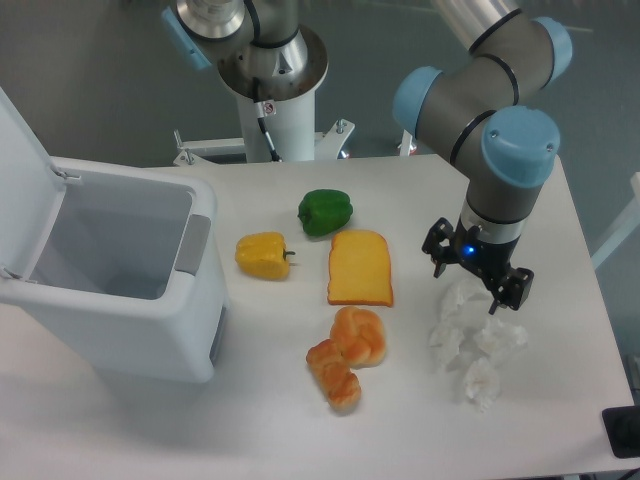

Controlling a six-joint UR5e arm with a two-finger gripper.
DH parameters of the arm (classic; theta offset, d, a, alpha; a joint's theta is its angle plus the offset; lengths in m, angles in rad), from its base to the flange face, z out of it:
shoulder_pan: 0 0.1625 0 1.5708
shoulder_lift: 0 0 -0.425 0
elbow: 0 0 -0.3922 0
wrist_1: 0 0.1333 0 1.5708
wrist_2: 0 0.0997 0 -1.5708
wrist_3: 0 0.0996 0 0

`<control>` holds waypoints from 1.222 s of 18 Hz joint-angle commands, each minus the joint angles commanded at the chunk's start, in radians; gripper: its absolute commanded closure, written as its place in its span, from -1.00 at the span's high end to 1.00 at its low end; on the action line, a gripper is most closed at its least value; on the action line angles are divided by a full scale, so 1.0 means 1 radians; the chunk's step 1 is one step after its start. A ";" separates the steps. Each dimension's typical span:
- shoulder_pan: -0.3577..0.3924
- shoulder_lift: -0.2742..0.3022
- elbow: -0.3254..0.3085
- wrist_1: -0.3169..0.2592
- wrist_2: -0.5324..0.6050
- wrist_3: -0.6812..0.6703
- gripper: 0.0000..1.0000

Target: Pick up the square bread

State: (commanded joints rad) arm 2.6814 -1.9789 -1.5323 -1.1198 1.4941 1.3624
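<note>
The square bread (360,267) lies flat in the middle of the white table (270,420), a yellow-orange slice with a darker crust edge. My gripper (476,282) hangs to its right, roughly a hand's width away, above a crumpled white paper. Its two black fingers (437,247) stand apart and open, with nothing held between them.
A green pepper (325,211) and a yellow pepper (264,254) sit left of the slice. A round bun (360,336) and a small brown roll (334,373) lie in front of it. Crumpled white papers (470,340) are at the right. An open white bin (110,270) stands at the left.
</note>
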 joint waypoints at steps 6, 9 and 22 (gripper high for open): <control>-0.006 0.008 -0.046 0.002 0.000 -0.061 1.00; -0.047 0.008 -0.054 0.000 -0.005 -0.172 1.00; -0.195 -0.064 -0.043 0.100 -0.040 -0.736 1.00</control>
State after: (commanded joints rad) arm 2.4867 -2.0432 -1.5755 -1.0201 1.4543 0.6263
